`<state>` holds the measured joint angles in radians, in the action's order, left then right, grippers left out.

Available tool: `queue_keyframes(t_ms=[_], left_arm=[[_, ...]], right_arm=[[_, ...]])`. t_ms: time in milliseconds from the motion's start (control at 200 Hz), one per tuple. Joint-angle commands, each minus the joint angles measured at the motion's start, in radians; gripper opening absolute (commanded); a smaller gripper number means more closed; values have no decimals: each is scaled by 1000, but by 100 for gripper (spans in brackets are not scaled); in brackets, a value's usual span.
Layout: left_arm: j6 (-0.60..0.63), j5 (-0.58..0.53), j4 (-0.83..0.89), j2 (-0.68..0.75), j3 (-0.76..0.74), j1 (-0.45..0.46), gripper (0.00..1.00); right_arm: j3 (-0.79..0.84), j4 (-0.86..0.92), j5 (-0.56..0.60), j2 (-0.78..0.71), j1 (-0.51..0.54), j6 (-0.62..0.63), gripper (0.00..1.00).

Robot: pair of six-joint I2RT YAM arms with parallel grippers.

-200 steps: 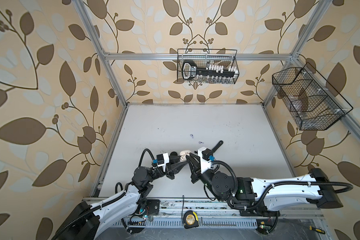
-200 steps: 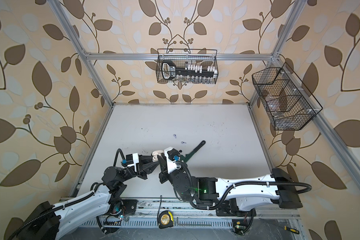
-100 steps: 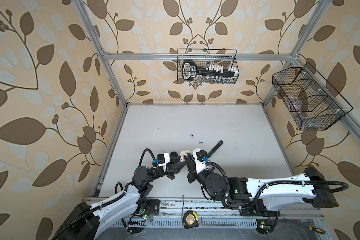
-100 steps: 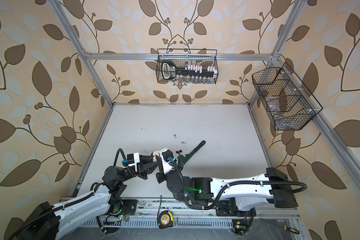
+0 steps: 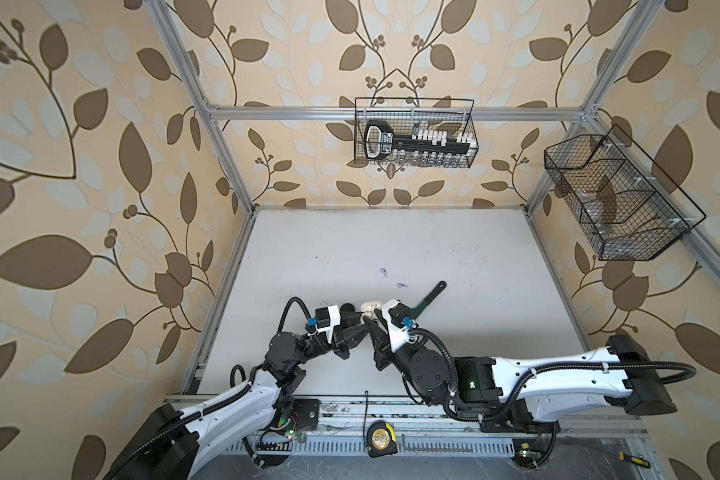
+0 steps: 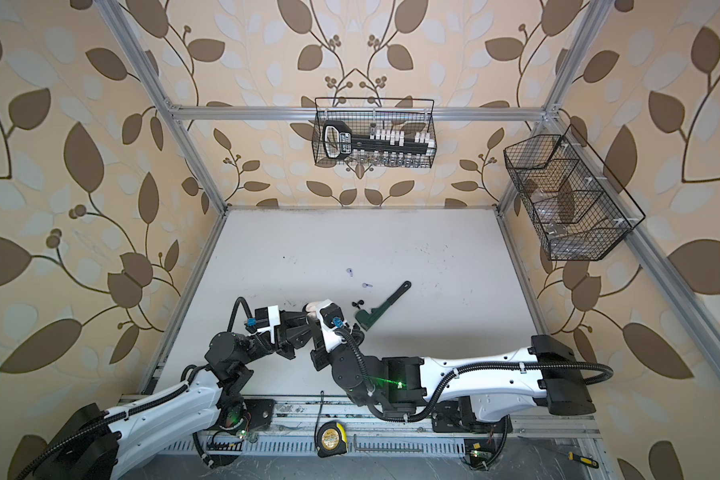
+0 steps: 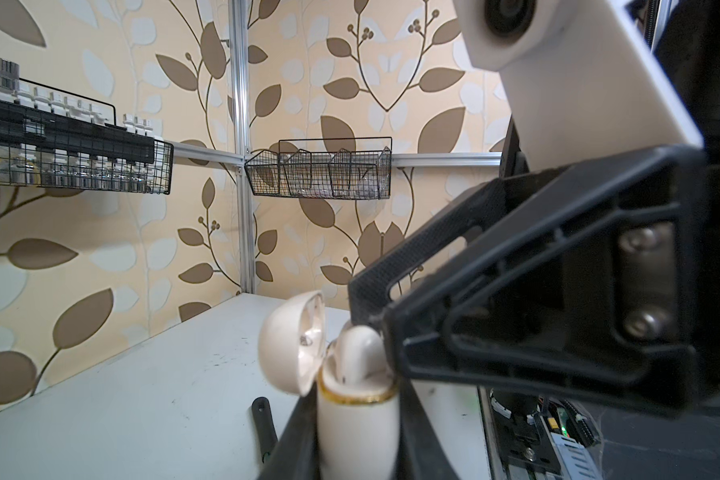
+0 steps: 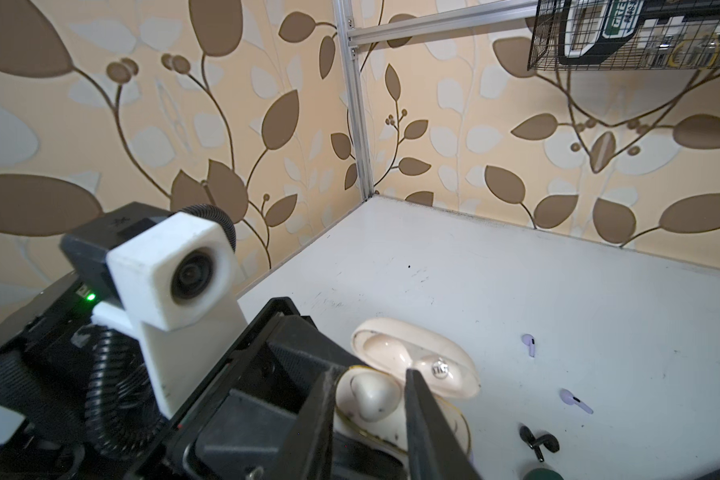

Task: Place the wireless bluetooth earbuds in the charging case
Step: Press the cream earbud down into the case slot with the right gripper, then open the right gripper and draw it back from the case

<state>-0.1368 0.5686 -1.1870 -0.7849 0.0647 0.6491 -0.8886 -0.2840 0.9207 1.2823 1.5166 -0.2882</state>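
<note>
Cream charging case point(image 5: 367, 307) largely under right arm point(image 5: 395, 324) in both top views; green tool point(image 8: 542, 475) mostly outside right wrist view

There is one cream charging case point(image 8: 391, 349), open, with one white earbud point(image 8: 368, 395) in it. On the desk point(image 8: 516, 282) lie two lilac earbuds point(image 8: 529, 345), black earbuds point(image 8: 539, 444) that look like two touching, and one green wrench-shaped tool point(image 6: 387, 300). There are two wire baskets point(image 6: 427, 120) and one tape measure point(image 6: 328, 436).
</note>
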Motion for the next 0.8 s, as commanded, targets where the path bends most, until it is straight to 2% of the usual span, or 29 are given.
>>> queue_keyframes(t_ms=[0, 140, 305, 420, 570, 685, 795], left_arm=[[15, 12, -64, 21, 15, 10, 0], [28, 18, -46, 35, 14, 9, 0], [86, 75, 11, 58, 15, 9, 0], [140, 99, 84, 93, 15, 9, 0], [197, 205, 127, 126, 8, 10, 0], [232, 278, 131, 133, -2, 9, 0], [258, 296, 156, 127, 7, 9, 0]], right_arm=[[-30, 15, 3, -13, 10, 16, 33], [-36, 43, 16, -45, 22, 24, 36], [-38, 82, 59, -136, 70, 70, 39], [-56, 193, 70, -191, 65, 38, 41], [-43, 312, 57, -255, 27, -18, 41], [-22, 372, 10, -299, -31, -66, 41], [-3, 446, -149, -320, -158, -135, 41]])
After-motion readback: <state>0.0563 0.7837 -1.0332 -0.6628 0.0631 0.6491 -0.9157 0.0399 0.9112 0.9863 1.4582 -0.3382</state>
